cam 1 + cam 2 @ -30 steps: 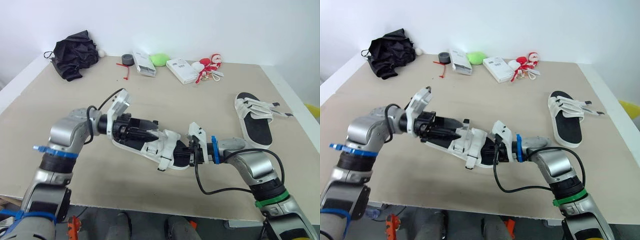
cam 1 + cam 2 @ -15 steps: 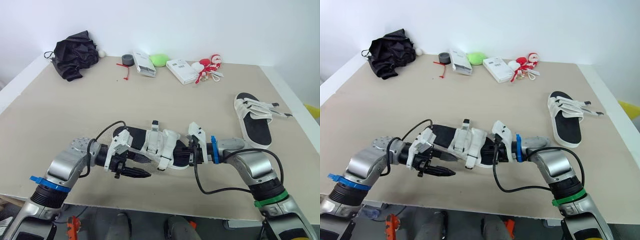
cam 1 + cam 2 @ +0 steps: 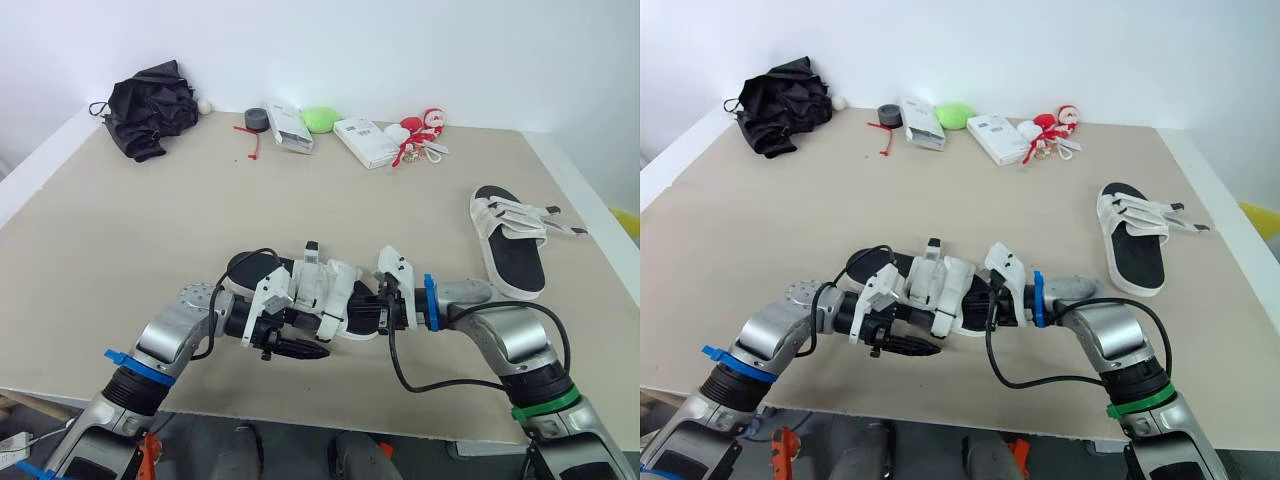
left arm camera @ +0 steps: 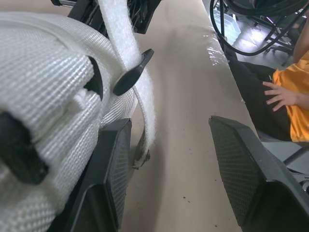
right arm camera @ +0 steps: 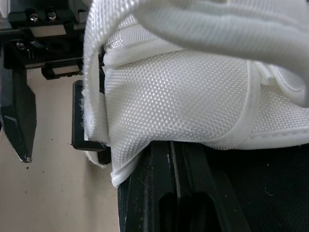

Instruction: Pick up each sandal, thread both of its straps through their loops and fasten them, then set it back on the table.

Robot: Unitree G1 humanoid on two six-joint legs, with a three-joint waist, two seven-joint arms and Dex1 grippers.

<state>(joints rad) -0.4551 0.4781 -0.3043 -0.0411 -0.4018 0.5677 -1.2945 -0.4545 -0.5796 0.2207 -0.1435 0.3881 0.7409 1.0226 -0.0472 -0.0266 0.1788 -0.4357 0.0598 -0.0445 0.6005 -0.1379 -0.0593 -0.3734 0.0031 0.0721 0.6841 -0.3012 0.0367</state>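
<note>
Left wrist view: left gripper (image 4: 169, 125), spread, had swung beside the sandal's (image 3: 322, 288) loose strap (image 4: 128, 53) for threading; right gripper (image 3: 372, 315) was tucked, shut, under the white upper.

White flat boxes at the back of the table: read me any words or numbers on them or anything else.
None can be read.
Left white flat box: label print too small.
Right white flat box: label print too small.
Near black sandal with white straps, far black sandal: no lettering visible.
</note>
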